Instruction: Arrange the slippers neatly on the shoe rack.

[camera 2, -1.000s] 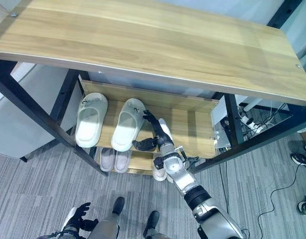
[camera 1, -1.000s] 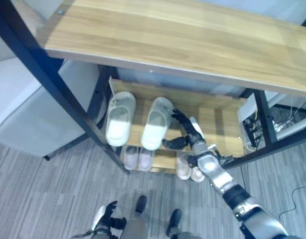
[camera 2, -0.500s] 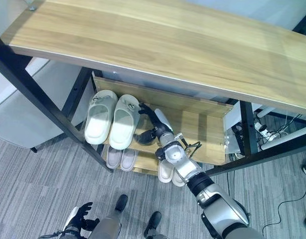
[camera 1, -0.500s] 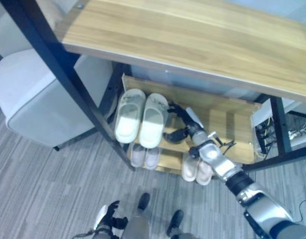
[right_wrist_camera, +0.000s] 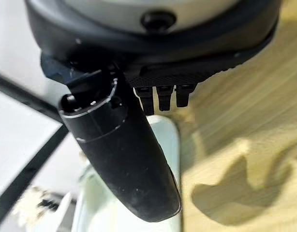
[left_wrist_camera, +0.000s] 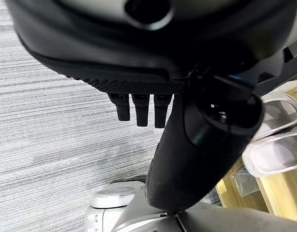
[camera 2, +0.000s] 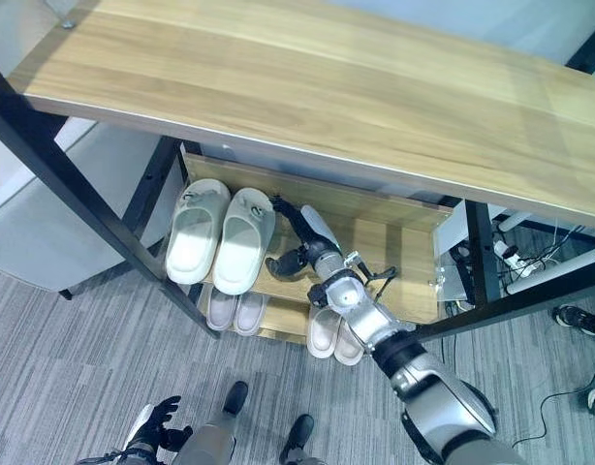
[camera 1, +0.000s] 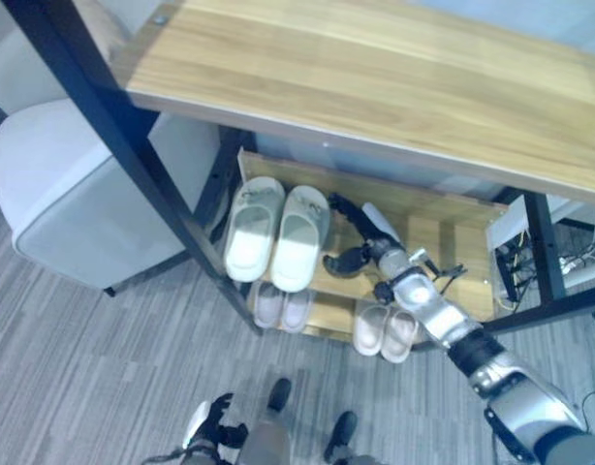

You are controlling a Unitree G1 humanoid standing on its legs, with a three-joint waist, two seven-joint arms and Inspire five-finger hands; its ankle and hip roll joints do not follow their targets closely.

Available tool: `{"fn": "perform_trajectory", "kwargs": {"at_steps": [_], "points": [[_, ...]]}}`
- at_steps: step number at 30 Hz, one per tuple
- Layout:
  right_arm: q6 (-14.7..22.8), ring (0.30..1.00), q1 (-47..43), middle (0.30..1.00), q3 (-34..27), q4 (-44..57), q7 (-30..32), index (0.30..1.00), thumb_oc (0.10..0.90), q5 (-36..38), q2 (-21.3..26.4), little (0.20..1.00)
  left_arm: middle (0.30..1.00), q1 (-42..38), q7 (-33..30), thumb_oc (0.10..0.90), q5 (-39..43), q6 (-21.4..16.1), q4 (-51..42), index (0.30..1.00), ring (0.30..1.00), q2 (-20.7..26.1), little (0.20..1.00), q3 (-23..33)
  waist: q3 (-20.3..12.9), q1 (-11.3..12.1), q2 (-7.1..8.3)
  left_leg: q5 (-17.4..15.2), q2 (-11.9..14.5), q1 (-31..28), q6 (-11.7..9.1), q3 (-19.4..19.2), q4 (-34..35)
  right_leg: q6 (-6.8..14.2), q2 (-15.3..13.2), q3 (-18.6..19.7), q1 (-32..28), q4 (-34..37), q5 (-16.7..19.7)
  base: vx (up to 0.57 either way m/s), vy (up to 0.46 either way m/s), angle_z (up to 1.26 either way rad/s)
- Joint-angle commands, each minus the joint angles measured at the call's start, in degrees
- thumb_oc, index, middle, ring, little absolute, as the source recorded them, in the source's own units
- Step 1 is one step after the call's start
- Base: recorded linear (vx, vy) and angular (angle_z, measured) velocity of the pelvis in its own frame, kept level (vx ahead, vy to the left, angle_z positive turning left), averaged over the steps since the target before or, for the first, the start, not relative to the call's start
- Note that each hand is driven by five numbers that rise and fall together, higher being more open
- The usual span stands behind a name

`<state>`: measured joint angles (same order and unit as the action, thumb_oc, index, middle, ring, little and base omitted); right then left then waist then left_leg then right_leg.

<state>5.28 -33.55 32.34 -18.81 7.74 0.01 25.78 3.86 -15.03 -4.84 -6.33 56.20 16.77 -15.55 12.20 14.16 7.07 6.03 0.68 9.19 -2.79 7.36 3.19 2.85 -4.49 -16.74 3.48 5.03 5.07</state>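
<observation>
Pale green slippers (camera 1: 278, 235) are seen paired side by side on the shoe rack's middle shelf (camera 1: 435, 250), at its left end, toes toward the back, sides touching; right hand (camera 1: 360, 239) is held over the same shelf just beside the right slipper of that pair, fingers (camera 1: 340, 206) relaxed and spread, thumb curved toward the front edge, nothing gripped; contact with the slipper cannot be told. Lower shelf carries a light pink pair (camera 1: 277, 306) under the green pair and a cream pair (camera 1: 384, 330) further right at the front edge. Wooden top board (camera 1: 375, 77) spans the black frame (camera 1: 104, 126). Left hand (left_wrist_camera: 139, 104) is seen low over grey carpet (camera 1: 75, 378), fingers straight, empty.
</observation>
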Motion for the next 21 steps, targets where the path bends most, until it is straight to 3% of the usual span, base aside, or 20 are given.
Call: {"fn": "perform_trajectory", "kwargs": {"at_steps": [1, 13, 17, 21], "points": [[6.5, 0.9, -1.3, 0.9, -6.2, 8.5, 0.0, 0.9, 0.8, -1.2, 4.3, 0.9, 0.9, 0.2, 0.9, 0.8, -0.7, -1.4, 2.3, 0.9, 0.9, -1.6, 0.9, -2.1, -4.8, -1.3, -0.81, -6.1, 0.2, -4.6, 0.5, -2.0, 0.9, 4.9, -3.5, -0.4, -2.4, -2.9, -5.6, 0.02, -0.008, -0.14], [9.1, 0.9, 18.9, 0.9, -17.8, 24.5, -9.2, 0.9, 0.8, 6.5, 13.9, 0.9, 0.9, 0.8, 3.8, 0.8, -0.5, -1.3, 4.1, 0.9, 0.9, -3.5, 0.9, 0.6, -8.0, -7.4, -4.39, -5.0, 0.9, -6.3, -0.5, -4.3, 1.4, 4.5, -2.8, 0.6, -4.0, -2.0, -5.7, -0.01, -0.022, -0.1], [9.8, 0.9, 25.7, 0.9, -20.7, 27.0, -11.4, 0.9, 0.8, 4.5, 17.0, 0.9, 0.9, 0.9, 4.9, 0.8, -0.2, -1.6, 4.8, 0.9, 0.9, -4.6, 0.9, 1.3, -8.9, -9.4, -5.64, -4.7, 1.1, -6.8, -0.9, -4.8, 1.5, 4.4, -2.4, 1.4, -4.3, -2.0, -5.9, -0.02, -0.019, -0.06], [9.8, 0.9, 31.7, 0.9, -22.3, 26.0, -12.9, 0.9, 0.8, 2.9, 16.9, 0.9, 0.9, 1.0, 5.6, 0.8, 0.0, -1.7, 5.4, 0.9, 0.9, -5.4, 0.9, 1.5, -9.2, -10.8, -6.44, -4.4, 1.4, -7.4, -1.2, -5.3, 1.5, 4.1, -2.0, 2.2, -4.7, -1.8, -6.2, -0.05, -0.039, -0.12]]}}
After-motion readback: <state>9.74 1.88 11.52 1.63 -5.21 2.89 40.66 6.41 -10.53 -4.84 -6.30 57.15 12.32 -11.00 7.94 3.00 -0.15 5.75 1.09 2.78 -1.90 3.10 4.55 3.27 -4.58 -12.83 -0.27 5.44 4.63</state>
